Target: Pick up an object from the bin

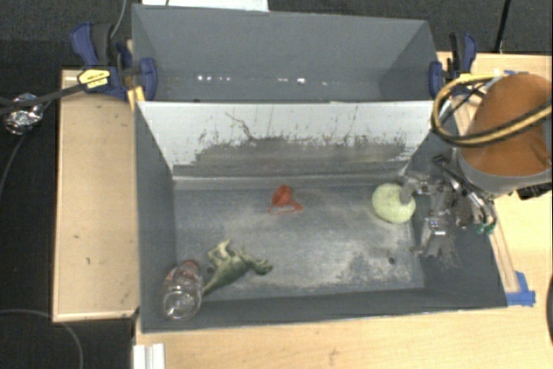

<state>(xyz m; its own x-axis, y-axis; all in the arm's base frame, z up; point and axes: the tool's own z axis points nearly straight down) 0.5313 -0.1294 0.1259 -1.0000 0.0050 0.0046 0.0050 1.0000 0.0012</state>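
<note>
The gripper (432,236) hangs low by the bin's (285,143) right wall, just beside a pale green ball (390,205); open or closed, I can't tell. Mid-floor lies a small red piece (285,199), and a green toy dinosaur (232,264) and a clear bottle (181,289) sit in the near-left corner.

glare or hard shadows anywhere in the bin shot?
Camera view: small specular spots along the bin's back wall; bright highlights on the clear bottle at front left; floor evenly lit, shadows soft, including under the gripper beside the pale green ball.
</note>
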